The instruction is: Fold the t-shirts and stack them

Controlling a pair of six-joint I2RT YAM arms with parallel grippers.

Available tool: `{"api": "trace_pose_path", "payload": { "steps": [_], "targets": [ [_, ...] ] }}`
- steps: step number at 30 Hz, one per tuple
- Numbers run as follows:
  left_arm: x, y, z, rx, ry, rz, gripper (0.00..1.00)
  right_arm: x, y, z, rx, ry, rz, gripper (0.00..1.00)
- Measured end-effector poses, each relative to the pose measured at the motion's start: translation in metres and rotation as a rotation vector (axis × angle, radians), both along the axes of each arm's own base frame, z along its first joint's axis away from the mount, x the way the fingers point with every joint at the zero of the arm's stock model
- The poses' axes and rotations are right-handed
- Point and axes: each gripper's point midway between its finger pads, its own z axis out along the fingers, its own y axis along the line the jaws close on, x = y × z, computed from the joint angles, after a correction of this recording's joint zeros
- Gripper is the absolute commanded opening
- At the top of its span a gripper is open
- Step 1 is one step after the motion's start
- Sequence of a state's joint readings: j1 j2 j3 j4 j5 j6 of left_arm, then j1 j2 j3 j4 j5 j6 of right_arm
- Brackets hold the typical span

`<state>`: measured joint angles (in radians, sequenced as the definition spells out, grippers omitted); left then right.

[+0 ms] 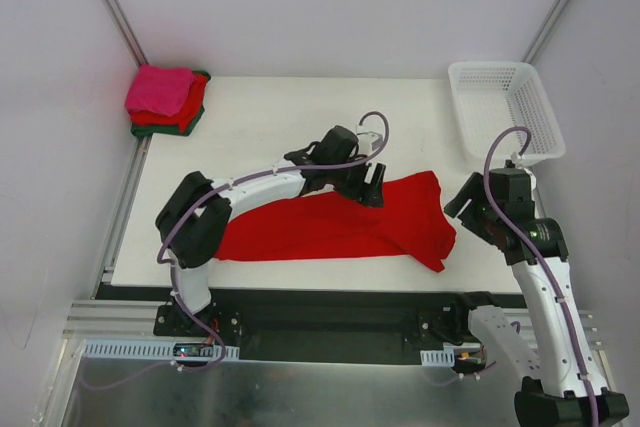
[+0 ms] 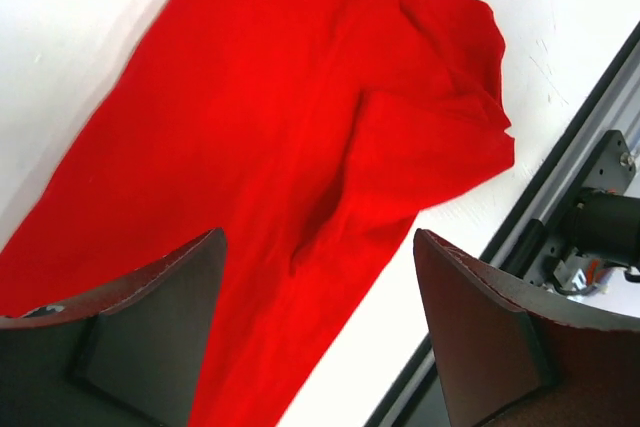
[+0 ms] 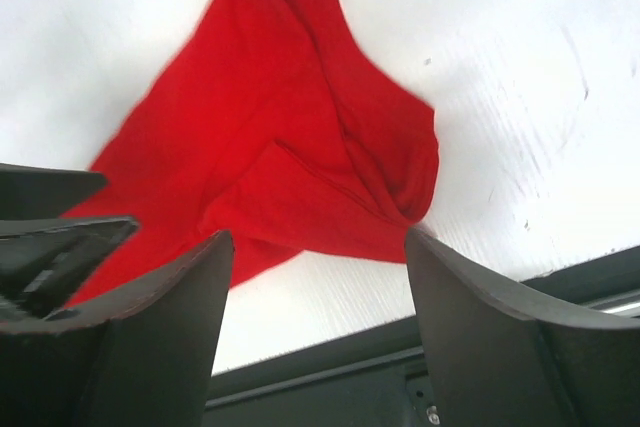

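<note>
A bright red t-shirt lies on the white table, folded lengthwise into a long band with a bunched end at the right. It fills the left wrist view and shows in the right wrist view. My left gripper hovers over the band's upper edge, open, nothing between its fingers. My right gripper stands open just right of the bunched end, holding nothing. Folded t-shirts, hot pink over red over dark green, are stacked at the far left corner.
A white lattice basket stands at the far right corner, just behind my right arm. The table's front edge and black rail run just below the shirt. Grey walls close in on both sides.
</note>
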<state>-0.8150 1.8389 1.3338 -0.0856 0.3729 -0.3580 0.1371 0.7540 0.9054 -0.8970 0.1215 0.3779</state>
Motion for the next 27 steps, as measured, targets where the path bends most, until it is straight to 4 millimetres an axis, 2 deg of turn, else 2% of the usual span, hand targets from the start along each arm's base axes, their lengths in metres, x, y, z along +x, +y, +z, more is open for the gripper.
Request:
{"api": "trace_pose_path", "payload": {
  "steps": [3,8,16,21,23,27],
  "targets": [
    [0.000,-0.017,-0.005,0.013,-0.026,-0.033,0.74,0.005,-0.007,0.020,-0.021,-0.055,-0.037,0.73],
    [-0.005,-0.035,-0.018,0.045,-0.059,-0.079,0.68,0.006,-0.011,0.023,-0.029,-0.058,-0.050,0.74],
    [-0.015,-0.034,-0.051,0.122,-0.033,-0.103,0.60,0.004,-0.014,0.022,-0.030,-0.050,-0.064,0.74],
    [-0.018,-0.034,-0.059,0.134,-0.022,-0.108,0.55,0.004,-0.015,0.021,-0.030,-0.046,-0.070,0.74],
    [-0.019,-0.034,-0.060,0.136,-0.020,-0.109,0.47,0.003,-0.015,0.021,-0.028,-0.045,-0.071,0.74],
    [-0.022,-0.036,-0.065,0.142,-0.007,-0.111,0.46,0.003,-0.016,0.020,-0.030,-0.042,-0.073,0.75]
  ]
}}
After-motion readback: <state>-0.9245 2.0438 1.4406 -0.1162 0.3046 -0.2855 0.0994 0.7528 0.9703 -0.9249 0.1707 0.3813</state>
